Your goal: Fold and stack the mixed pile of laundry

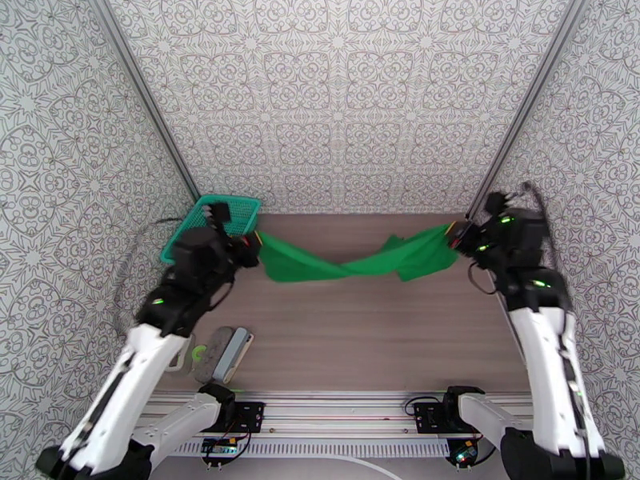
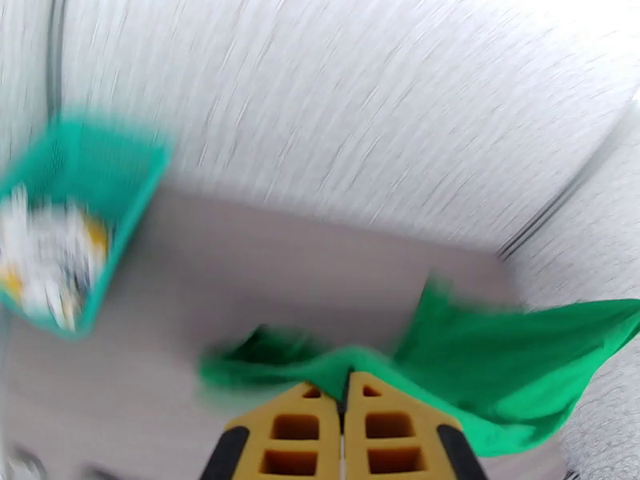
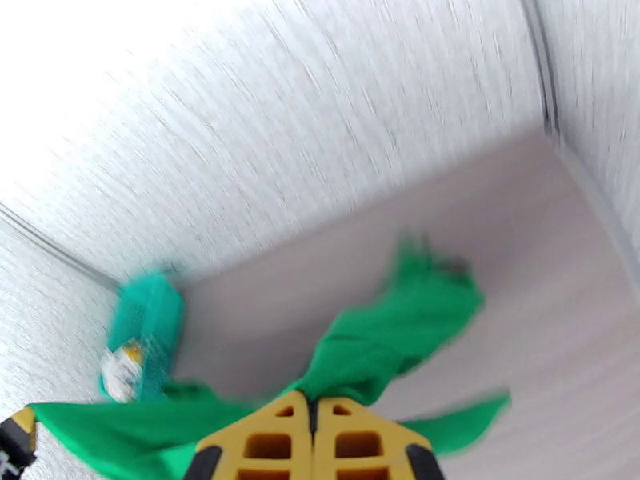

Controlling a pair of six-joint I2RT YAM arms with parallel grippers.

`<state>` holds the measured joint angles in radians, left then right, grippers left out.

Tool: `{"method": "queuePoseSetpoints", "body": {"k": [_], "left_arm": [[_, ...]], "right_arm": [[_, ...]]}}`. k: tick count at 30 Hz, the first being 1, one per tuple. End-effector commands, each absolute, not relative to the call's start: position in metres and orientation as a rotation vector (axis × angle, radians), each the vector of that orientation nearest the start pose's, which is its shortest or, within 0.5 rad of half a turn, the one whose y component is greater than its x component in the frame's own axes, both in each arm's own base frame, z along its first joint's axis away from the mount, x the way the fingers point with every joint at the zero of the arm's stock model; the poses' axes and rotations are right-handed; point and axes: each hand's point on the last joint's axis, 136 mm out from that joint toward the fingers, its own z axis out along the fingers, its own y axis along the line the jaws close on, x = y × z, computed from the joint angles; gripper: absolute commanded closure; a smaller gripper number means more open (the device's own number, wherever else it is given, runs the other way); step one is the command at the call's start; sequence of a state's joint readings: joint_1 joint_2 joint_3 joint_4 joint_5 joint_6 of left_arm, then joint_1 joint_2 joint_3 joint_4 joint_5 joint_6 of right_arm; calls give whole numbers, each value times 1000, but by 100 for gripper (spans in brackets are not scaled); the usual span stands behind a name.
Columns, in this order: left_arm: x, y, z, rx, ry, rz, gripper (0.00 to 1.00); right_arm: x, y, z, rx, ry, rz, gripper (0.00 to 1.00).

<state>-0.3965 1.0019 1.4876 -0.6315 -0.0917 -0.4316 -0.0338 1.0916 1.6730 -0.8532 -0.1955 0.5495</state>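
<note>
over table (image 1: 360, 346), green shirt (image 1: 320, 266) stretched between both end effectors (image 1: 255, 242) (image 1: 455, 234)

My gripper (image 2: 342, 384), yellow fingers (image 2: 296, 426) pinched together on green shirt (image 2: 496, 370), shirt trailing right over table (image 2: 264, 266), teal basket (image 2: 120, 170) far left, white printed garment (image 2: 44, 258) inside, all blurred.

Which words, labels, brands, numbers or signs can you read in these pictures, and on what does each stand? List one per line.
Nothing can be read.
The printed white garment in the basket: blurred, no letters made out.
The green shirt: plain, no label showing.
The patterned walls: ornament, no writing.
The small boards at the arm bases: too small to read.
</note>
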Motion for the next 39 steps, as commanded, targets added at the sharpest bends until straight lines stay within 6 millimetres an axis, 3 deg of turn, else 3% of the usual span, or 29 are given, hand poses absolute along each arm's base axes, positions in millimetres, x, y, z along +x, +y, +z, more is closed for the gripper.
{"method": "queuePoseSetpoints", "body": {"k": [1, 5, 7, 9, 12, 16, 21, 24, 27, 30, 33, 36, 39], "left_arm": [[275, -95, 502, -13, 1731, -405, 100], [260, -98, 553, 67, 1624, -376, 100], [259, -100, 566, 89, 1605, -379, 100], [266, -103, 568, 98, 1618, -365, 100], [288, -109, 555, 88, 1678, -334, 100], [327, -107, 527, 52, 1774, -340, 100], [399, -91, 502, -19, 1802, -396, 100], [447, -81, 511, -51, 1715, -472, 100], [477, -64, 549, -110, 1567, -545, 100], [477, -65, 594, -70, 1447, -561, 100], [469, -64, 614, -47, 1410, -542, 100], [465, -62, 597, -54, 1481, -527, 100], [460, -67, 555, -41, 1588, -541, 100]], "right_arm": [[272, 10, 510, 432, 1774, 458, 100], [242, 3, 566, 426, 1671, 417, 100], [235, 1, 581, 424, 1645, 405, 100], [238, 0, 586, 423, 1641, 405, 100], [254, 2, 581, 423, 1668, 419, 100], [296, 3, 559, 427, 1745, 420, 100], [372, 5, 539, 409, 1775, 443, 100], [425, 2, 535, 398, 1736, 465, 100], [458, -8, 550, 415, 1674, 472, 100], [452, -11, 591, 389, 1557, 503, 100], [444, -14, 611, 372, 1488, 534, 100], [444, -19, 596, 399, 1519, 578, 100], [450, -25, 551, 454, 1631, 585, 100]]}}
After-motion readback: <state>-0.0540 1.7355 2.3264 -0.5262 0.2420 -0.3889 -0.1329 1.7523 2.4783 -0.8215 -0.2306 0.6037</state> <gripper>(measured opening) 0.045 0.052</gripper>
